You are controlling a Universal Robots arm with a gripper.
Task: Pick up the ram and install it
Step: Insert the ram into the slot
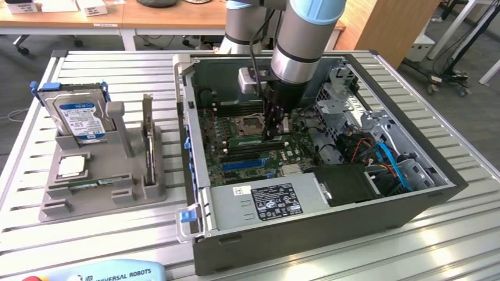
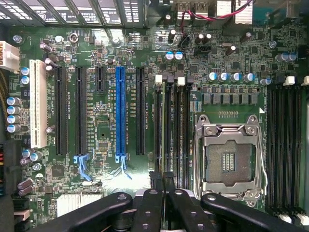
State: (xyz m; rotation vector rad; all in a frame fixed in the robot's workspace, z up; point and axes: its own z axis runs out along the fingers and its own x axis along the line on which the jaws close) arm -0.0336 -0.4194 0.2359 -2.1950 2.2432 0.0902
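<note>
Notably, we find another slim green circuit-board ram lying flat in the front row of the grey moulded parts tray. The tray sits outside the open dark-grey computer case, on the slatted aluminium table. On the same tray, the small square silver processor chip lies just behind that ram, and the silver hard drive with the blue label stands further back.

The black two-fingered gripper hangs inside the case, low over the green motherboard and beside the empty metal-framed processor socket. In the wrist view we see its black fingers clenched together over the bank of long black memory slots. A thin green board shows edge-on between them, so we judge that they grasp the ram to be installed.

The governing relation is this: the ram to be installed is in the fingers, inside the case at the memory slots. Its long axis runs roughly across the exterior view, from left to right, about parallel to the tray's front edge. We judge that the memory slots under the gripper run in much the same direction in the exterior view, though the arm partly hides them. We read the pick as already made, since the ram is in the gripper, at the slots.
</note>
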